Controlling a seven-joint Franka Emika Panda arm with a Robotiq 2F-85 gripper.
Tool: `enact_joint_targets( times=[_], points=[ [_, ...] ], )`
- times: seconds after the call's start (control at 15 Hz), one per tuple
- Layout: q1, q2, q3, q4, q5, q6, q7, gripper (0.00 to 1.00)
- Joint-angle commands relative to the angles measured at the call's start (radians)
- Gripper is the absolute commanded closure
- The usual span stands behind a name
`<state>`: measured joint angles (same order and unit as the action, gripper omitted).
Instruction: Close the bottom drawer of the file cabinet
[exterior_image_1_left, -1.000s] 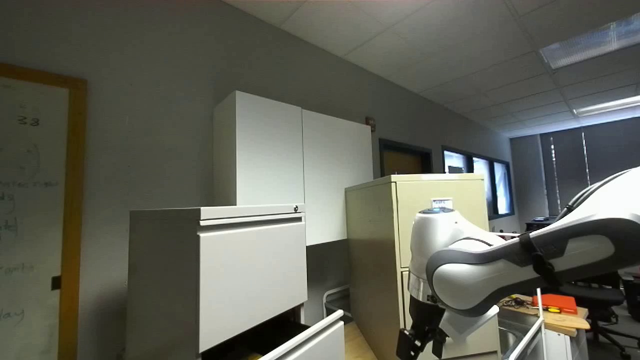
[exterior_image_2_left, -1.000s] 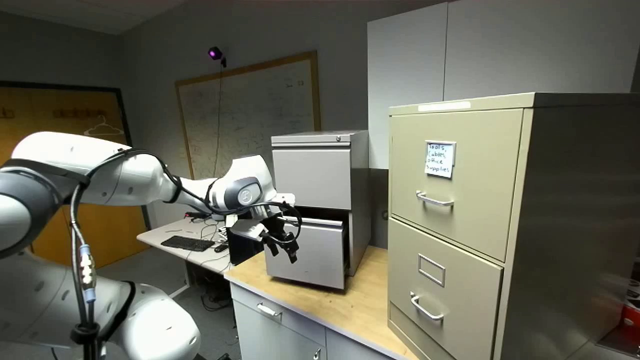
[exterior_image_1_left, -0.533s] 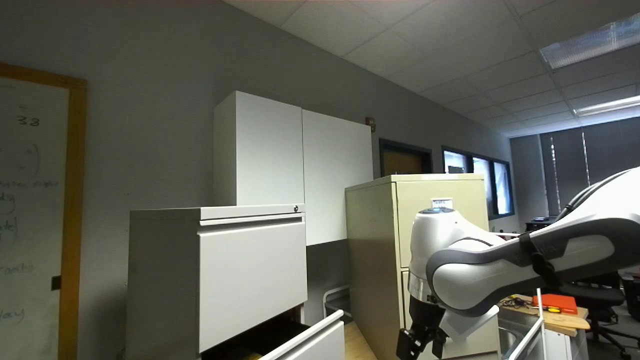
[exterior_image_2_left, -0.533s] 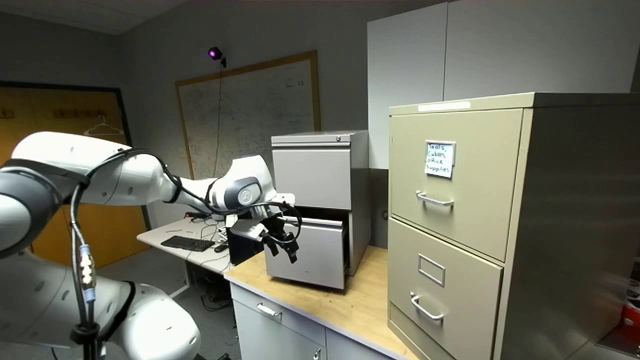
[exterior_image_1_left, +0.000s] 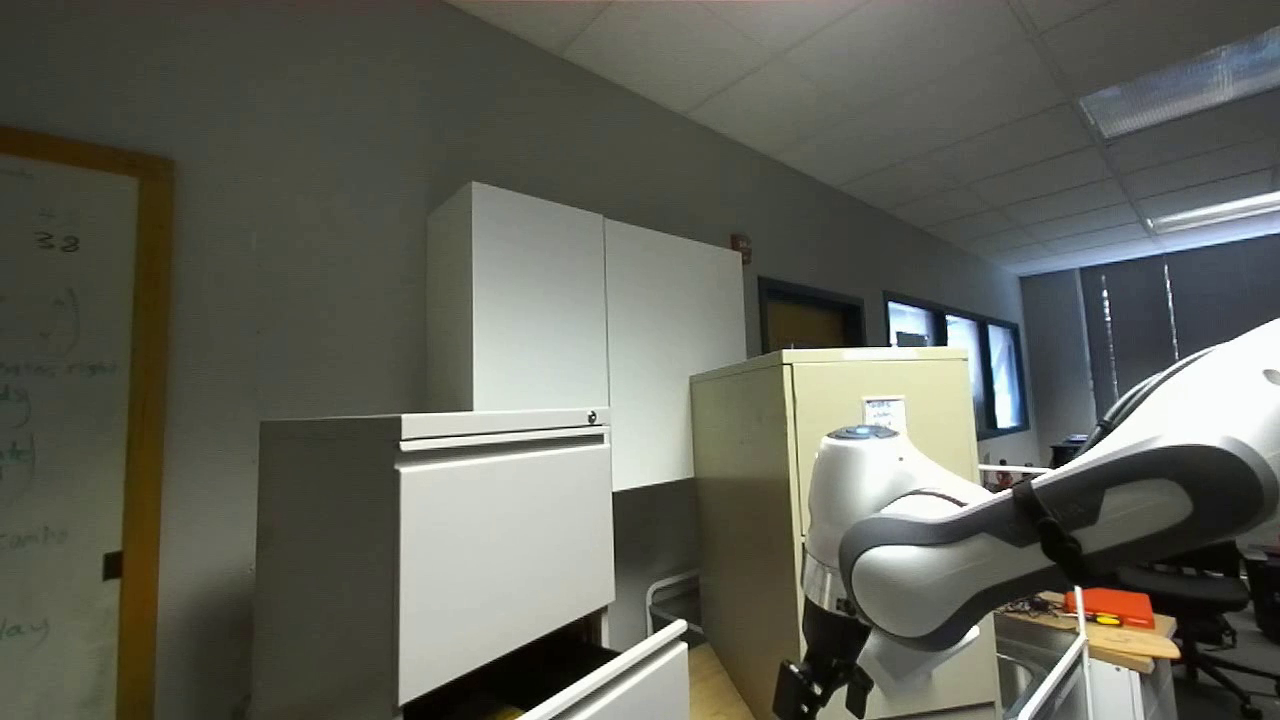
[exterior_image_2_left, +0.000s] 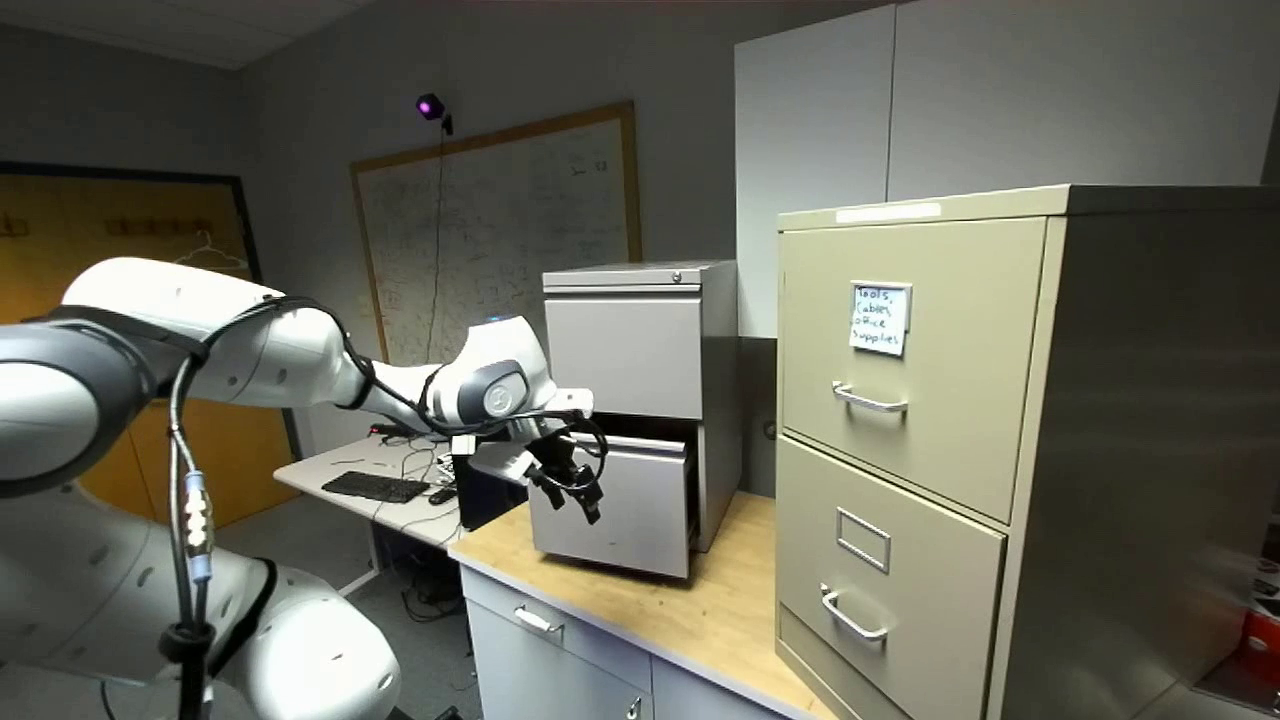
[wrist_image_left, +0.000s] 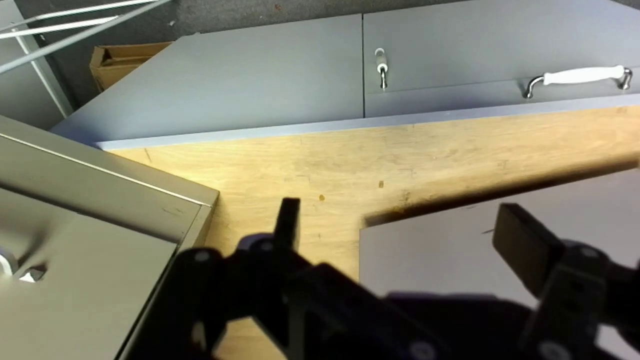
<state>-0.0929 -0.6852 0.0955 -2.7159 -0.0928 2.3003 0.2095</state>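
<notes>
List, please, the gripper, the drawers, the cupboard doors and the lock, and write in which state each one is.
Gripper: open, holding nothing
Bottom grey drawer: open, pulled out
Top grey drawer: shut
Upper beige drawer: shut
Lower beige drawer: shut
Counter drawer: shut
Counter door: shut
Wall cupboard doors: shut
Lock: cannot tell whether locked
</notes>
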Motion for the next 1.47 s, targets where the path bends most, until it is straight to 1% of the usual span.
enact_joint_targets(
  times=[0.0, 0.07, 0.13, 0.2, 0.27, 0.4, 0.47, 0.73, 0.8, 1.0, 1.33, 1.4],
  points=[
    [-0.043, 0.132, 0.040, 0.057, -0.026, 0.115, 0.104, 0.25],
    [-0.056, 0.168, 0.048, 0.070, -0.028, 0.148, 0.133, 0.30],
    [-0.070, 0.207, 0.054, 0.085, -0.029, 0.181, 0.161, 0.31],
    [-0.085, 0.240, 0.063, 0.099, -0.035, 0.211, 0.192, 0.37],
    [-0.098, 0.276, 0.070, 0.117, -0.040, 0.236, 0.223, 0.47],
    [-0.113, 0.347, 0.075, 0.163, -0.035, 0.280, 0.285, 0.61],
    [-0.112, 0.380, 0.073, 0.190, -0.026, 0.294, 0.310, 0.70],
    [-0.080, 0.505, 0.065, 0.317, -0.003, 0.318, 0.408, 0.98],
    [-0.067, 0.535, 0.064, 0.350, -0.005, 0.324, 0.433, 1.00],
    [-0.027, 0.642, 0.055, 0.454, -0.033, 0.339, 0.504, 1.00],
    [0.068, 0.832, 0.010, 0.613, 0.023, 0.351, 0.523, 1.00],
    [0.082, 0.854, 0.001, 0.630, 0.040, 0.344, 0.520, 1.00]
  ],
)
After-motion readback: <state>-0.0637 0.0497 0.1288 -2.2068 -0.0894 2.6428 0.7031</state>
